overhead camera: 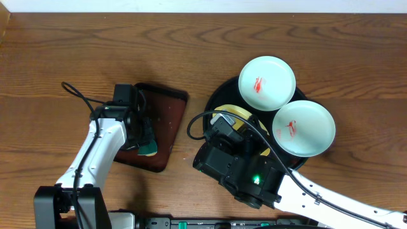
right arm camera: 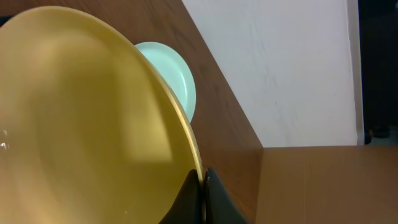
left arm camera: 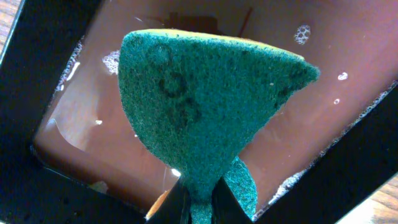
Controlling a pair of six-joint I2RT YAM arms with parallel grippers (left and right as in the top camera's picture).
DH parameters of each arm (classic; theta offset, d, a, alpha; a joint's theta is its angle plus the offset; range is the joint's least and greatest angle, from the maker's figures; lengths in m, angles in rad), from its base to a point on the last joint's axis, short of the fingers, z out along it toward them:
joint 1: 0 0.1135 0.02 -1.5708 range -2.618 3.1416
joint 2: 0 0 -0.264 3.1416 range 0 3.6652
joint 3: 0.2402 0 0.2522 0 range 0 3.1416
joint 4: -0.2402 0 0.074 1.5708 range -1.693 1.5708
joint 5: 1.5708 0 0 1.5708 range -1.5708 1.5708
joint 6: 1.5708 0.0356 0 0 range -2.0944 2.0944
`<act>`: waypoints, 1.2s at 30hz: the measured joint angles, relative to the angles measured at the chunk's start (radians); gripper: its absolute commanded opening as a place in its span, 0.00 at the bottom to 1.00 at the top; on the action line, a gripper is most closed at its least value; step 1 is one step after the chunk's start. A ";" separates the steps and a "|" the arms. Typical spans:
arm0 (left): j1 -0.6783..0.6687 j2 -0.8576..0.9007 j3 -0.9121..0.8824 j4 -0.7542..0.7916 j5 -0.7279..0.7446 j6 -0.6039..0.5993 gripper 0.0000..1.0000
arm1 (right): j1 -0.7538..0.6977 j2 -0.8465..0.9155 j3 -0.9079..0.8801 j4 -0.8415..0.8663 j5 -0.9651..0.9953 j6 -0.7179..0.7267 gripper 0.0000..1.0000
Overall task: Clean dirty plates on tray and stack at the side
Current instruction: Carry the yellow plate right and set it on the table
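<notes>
The far plate (overhead camera: 266, 83) and near plate (overhead camera: 304, 128) lie on the round tray (overhead camera: 219, 100), right of the rectangular tray (overhead camera: 166, 113).

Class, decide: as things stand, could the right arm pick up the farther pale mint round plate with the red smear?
Probably not yet. The right gripper is shut on the rim of the pale yellow round plate, so it is occupied, though nothing lies over the mint plate itself.

From overhead I lose most of the yellow plate (overhead camera: 238, 112) and part of the black tray (overhead camera: 224, 95) under the right arm (overhead camera: 245, 168), while at the wrists that plate runs off frame left of the right fingers (right arm camera: 185, 198), and the sponge (left arm camera: 205, 106) ahead of the left fingers (left arm camera: 169, 209) masks much of the maroon tray (left arm camera: 323, 62).
</notes>
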 measured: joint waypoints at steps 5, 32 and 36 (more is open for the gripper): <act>0.000 0.000 0.000 0.000 0.000 0.000 0.08 | 0.000 0.000 0.000 -0.001 -0.003 0.035 0.01; 0.000 0.000 0.000 0.000 0.000 0.000 0.09 | -1.695 -0.219 0.054 -0.040 -1.043 0.423 0.01; 0.000 0.000 0.000 0.000 0.000 0.000 0.09 | -1.848 -0.097 0.054 -0.002 -1.106 0.427 0.01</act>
